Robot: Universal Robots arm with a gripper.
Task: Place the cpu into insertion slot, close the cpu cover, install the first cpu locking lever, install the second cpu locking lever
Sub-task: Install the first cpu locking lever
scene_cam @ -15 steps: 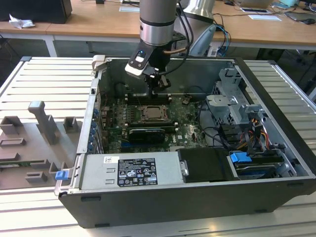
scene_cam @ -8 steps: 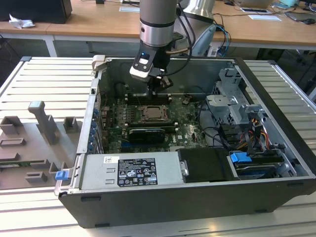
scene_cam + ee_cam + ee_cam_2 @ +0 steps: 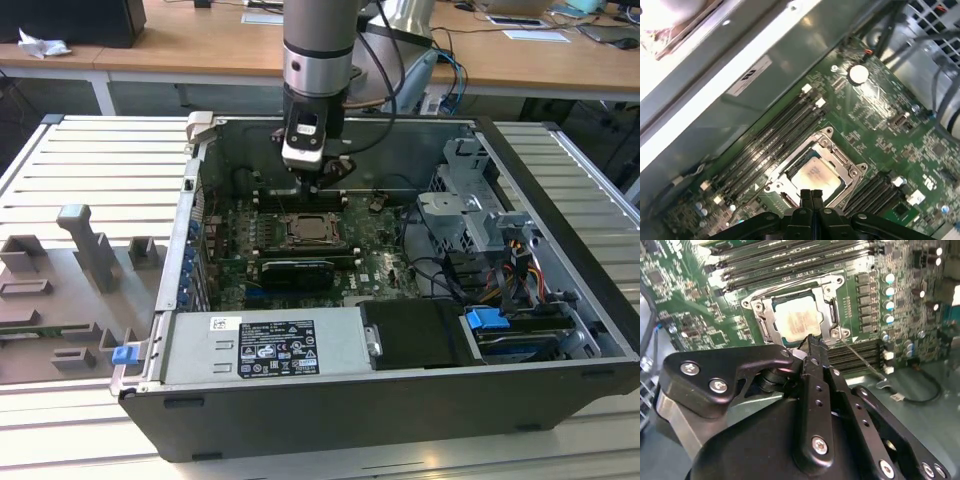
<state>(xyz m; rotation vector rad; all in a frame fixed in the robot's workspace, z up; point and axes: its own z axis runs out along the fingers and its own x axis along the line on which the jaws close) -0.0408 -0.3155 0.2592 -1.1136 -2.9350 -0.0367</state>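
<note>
The end effector (image 3: 812,194) is narrow: I see its two black fingertips pressed together with nothing between them. Its links are matte black metal, bolted with bright round screw heads.

The cpu (image 3: 797,320) is a flat square chip with a pale, dull silver top. It is seated in the insertion slot (image 3: 747,304), whose silver rim is screwed at the corners to the green circuit board (image 3: 685,285). The cpu cover (image 3: 831,315), a thin silver frame with a square window, lies flat around the chip. A thin metal rod (image 3: 862,360) runs from one corner of the slot out over the board and ends in a hooked tip, so it is not latched.

In the exterior view the end effector (image 3: 317,185) hangs over the board inside the open grey computer case (image 3: 400,400), and the cpu (image 3: 305,230) lies just below it. In both wrist views the fingertips line up with one edge of the chip; whether they touch it, I cannot tell. Long, narrow black memory slots (image 3: 790,255) run beside the slot. The case rests on a ribbed metal counter (image 3: 90,180).
</note>
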